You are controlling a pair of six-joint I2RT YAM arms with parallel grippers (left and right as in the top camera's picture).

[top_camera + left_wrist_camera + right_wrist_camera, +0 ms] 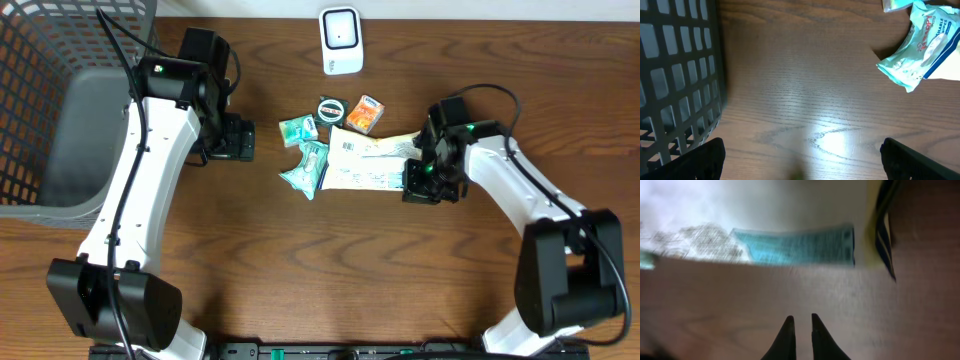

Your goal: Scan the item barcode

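The dark wooden tabletop (pixel 330 270) carries a grey mesh basket (pixel 60 110) at its left edge and a white scanner (pixel 341 40) at the far middle. In the centre lie, close together, a cream flat packet (pixel 365 160), a teal wipes pack (pixel 305 170), a small teal packet (pixel 298 129), a round black tin (pixel 330 108) and an orange packet (pixel 367 114).

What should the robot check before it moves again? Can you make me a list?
1. Right gripper shut: ok.
2. Big flat packet held in it: not ok. In the wrist view nothing sits between its jaws, and the packet lies beyond the tips.
3. Left gripper open, apart from the wipes pack: ok.
4. Scanner uncovered at the far edge: ok.
5. Packet's code side facing up: cannot tell, the print is too small.
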